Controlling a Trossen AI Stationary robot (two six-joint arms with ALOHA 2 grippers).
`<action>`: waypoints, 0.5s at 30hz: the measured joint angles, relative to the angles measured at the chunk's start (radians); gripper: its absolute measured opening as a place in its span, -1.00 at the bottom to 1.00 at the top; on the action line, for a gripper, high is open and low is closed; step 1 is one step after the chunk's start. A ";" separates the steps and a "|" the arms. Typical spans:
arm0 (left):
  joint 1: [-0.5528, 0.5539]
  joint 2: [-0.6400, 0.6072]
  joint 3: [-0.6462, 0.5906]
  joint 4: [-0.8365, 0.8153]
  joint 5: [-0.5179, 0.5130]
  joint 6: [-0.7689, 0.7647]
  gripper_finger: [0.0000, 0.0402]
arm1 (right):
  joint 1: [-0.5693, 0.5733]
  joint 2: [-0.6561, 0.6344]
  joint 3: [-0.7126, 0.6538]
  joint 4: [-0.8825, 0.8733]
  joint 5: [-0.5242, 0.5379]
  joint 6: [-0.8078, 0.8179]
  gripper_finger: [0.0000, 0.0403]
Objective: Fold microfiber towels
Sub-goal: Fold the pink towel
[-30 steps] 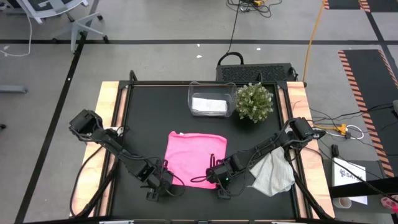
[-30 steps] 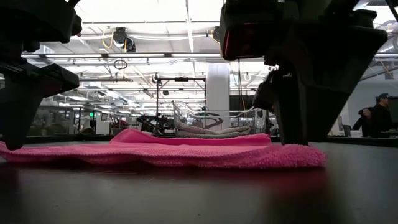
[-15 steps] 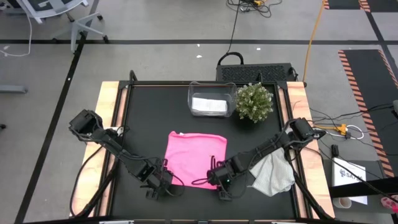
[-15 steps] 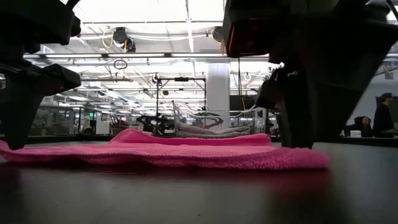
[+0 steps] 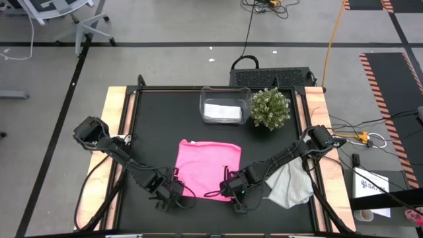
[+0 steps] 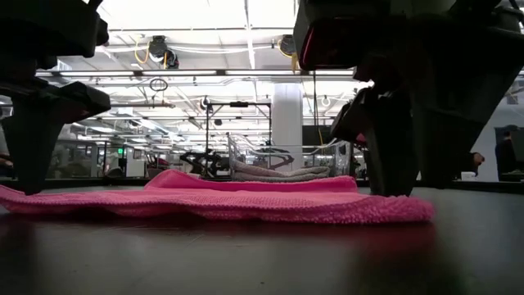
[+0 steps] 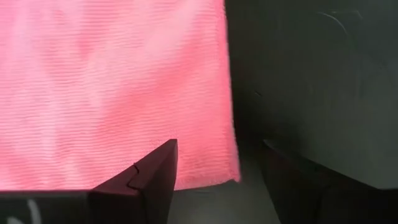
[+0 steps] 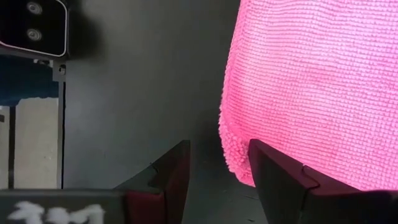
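Black matting covers the table [image 5: 152, 132] in the high view, with grey floor around it. On it the pink towel [image 5: 207, 166] lies flat near the front edge. The left gripper [image 5: 173, 197] is at its front left corner and the right gripper [image 5: 232, 193] at its front right corner. A crumpled white towel [image 5: 289, 185] sits to the right, and another folded white towel [image 5: 221, 112] rests inside the clear bin [image 5: 225, 94] beside a potted plant [image 5: 269, 108].

Low view: the pink towel [image 6: 246, 201] is spread across the mat, both grippers standing on its ends.

Left wrist view: fingers [image 7: 149, 180] are spread, straddling the towel's corner [image 7: 217, 168].

Right wrist view: fingers [image 8: 280, 180] are apart at the towel's edge [image 8: 233, 155], not pinching it.
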 joint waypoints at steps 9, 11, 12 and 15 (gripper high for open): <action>0.000 0.000 0.001 -0.030 -0.076 -0.021 -0.18 | 0.004 0.000 0.000 -0.013 0.058 0.001 -0.27; 0.000 0.000 0.001 -0.032 -0.069 -0.022 -0.30 | 0.006 0.000 0.000 -0.014 0.069 0.001 -0.33; 0.000 0.000 0.000 -0.032 -0.056 -0.022 -0.35 | 0.009 0.000 0.000 -0.013 0.073 0.001 -0.35; -0.008 0.000 0.001 -0.031 -0.050 -0.026 -0.47 | 0.018 0.000 0.000 -0.013 0.073 0.001 -0.43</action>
